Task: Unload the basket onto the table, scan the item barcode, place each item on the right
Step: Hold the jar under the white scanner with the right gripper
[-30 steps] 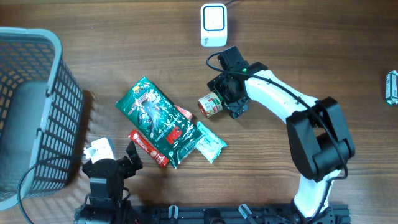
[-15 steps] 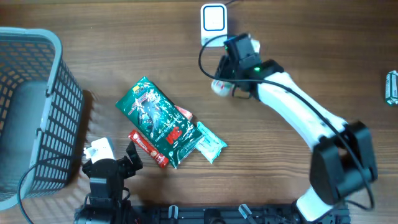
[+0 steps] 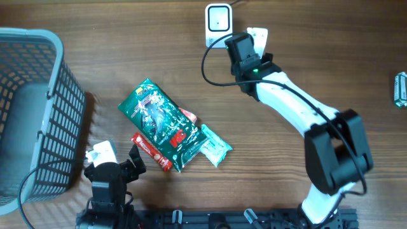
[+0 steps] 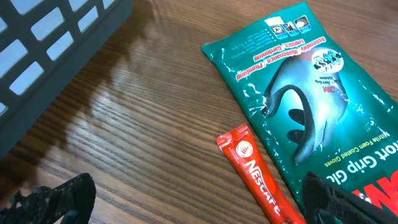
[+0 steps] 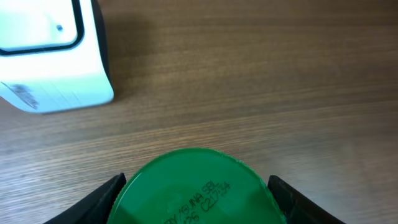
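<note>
Right jaws: part-open, clamped on the jar (image 5: 194, 186) by its round green lid
Left jaws: spread wide, holding nothing
Jar: one, just beside the scanner (image 3: 218, 24)
Scanner: one, white rounded box on the wood-grain counter (image 3: 127, 38)
Packets: at least three, glossy: green glove pack (image 3: 159, 121), red stick (image 3: 151, 152), teal sachet (image 3: 215, 147)
Basket (image 3: 67, 121): one, grey plastic grid

The right gripper (image 3: 250, 41) is seen stretched to the far side of the wooden table (image 3: 331, 44), just beside the white barcode scanner (image 3: 218, 25), with a green-ended jar held at its tip. A green glove pack (image 3: 159, 121), a red stick sachet (image 3: 151, 151) and a pale teal sachet (image 3: 215, 147) are piled mid-table. A grey basket (image 3: 60, 57) is set at the left edge, and the left gripper (image 3: 114, 164) is seen near its front corner.
</note>
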{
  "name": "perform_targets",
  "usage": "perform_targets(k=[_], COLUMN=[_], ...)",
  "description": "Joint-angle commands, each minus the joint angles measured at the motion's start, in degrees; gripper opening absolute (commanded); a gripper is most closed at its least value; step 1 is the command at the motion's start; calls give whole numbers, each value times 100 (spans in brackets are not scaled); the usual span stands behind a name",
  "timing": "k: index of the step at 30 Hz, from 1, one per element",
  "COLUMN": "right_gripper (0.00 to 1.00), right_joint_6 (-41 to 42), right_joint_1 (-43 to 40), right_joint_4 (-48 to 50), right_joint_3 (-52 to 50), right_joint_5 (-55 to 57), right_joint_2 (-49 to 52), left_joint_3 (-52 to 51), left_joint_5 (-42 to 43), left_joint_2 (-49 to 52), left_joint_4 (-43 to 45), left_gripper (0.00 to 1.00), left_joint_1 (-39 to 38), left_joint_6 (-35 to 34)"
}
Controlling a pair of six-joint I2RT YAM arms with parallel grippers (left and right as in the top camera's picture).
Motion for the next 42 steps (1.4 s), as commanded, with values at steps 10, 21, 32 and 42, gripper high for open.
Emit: perform_targets(k=[10,21,32,42], right_gripper=[77,92,91,65], right_joint_6=[538,-455,710,603], right_joint_1=[4,7,-92,-278], right_joint_4=[260,-415,-839,-667], right_joint_3=[-15,-13,-15,-15], right_joint_5=[745,-922,-474,-975], right_joint_2=[343,-402,-385,149], left_joint_3=[-2,-2,-2,-2], left_joint_5=[50,50,50,50], left_joint_2=[-31,-31,-31,-31], left_joint_4=[13,13,13,13], left_gripper=[100,100,100,100], left_joint_1=[-31,-31,-31,-31], left_joint_6=[-11,-11,-11,-11])
